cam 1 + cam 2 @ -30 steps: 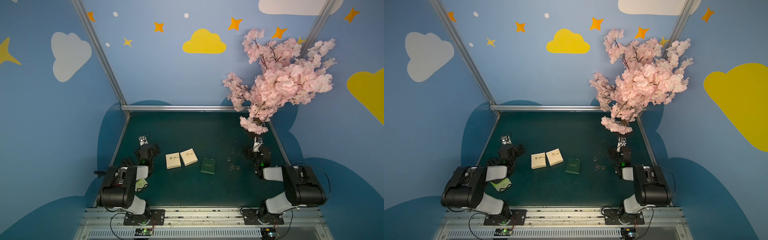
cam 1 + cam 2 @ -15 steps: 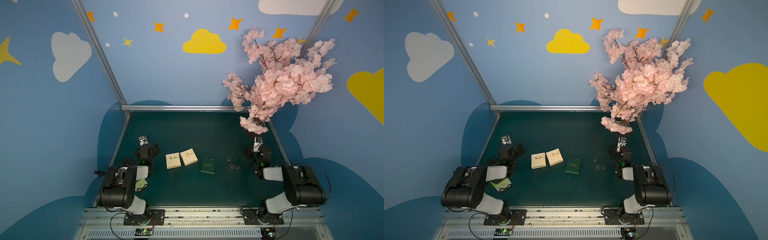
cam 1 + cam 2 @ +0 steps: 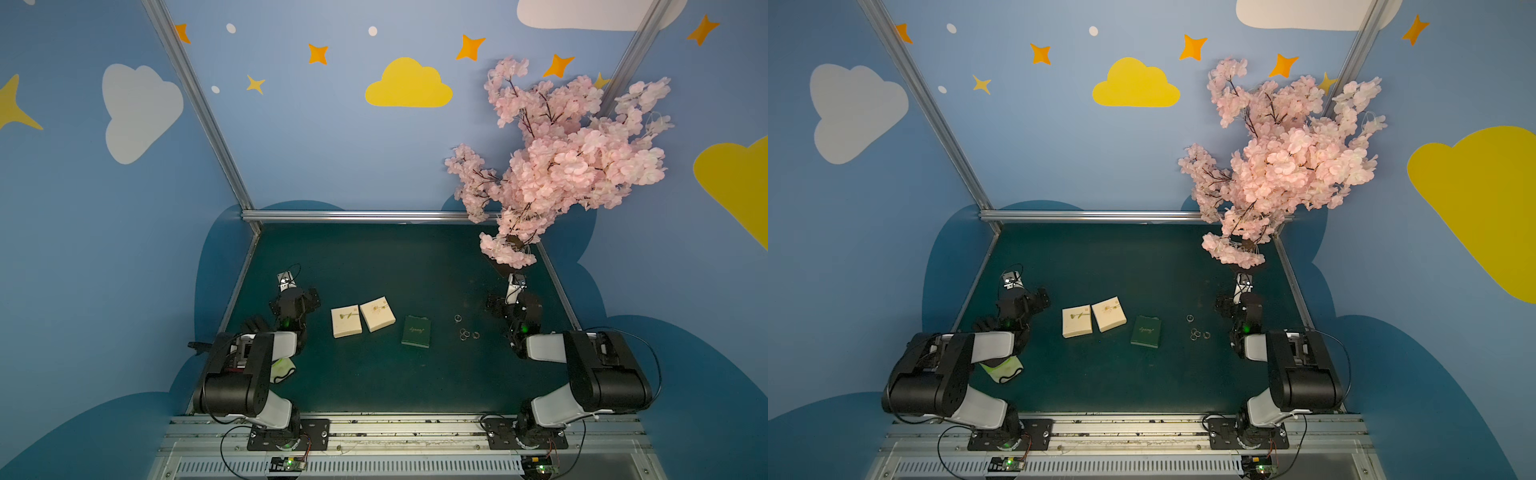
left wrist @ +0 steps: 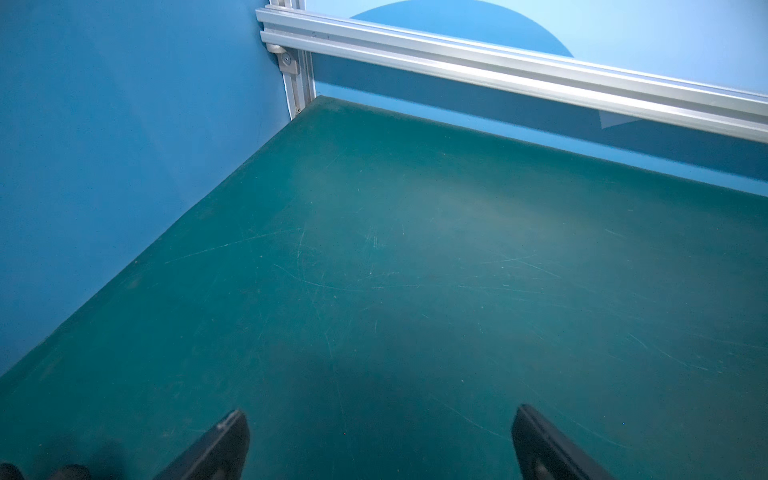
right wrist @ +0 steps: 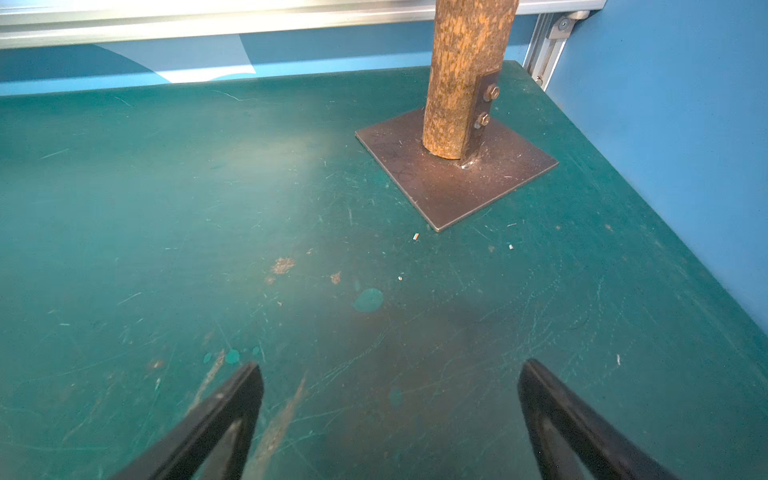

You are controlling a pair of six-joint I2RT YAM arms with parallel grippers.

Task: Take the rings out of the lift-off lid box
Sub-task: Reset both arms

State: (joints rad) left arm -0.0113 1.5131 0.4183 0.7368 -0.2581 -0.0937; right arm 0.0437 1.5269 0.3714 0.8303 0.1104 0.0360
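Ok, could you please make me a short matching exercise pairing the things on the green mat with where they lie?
Things: 1 rings; 2 green box; 3 cream boxes; 4 metal base plate.
Places: A under the tree trunk, far right corner; B side by side, nearest the left arm; C loose on the mat, between the green box and the right arm; D between the cream boxes and the rings.
Pairs: 1-C; 2-D; 3-B; 4-A.

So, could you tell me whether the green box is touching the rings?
Apart. Both top views show bare mat between the green box and the rings.
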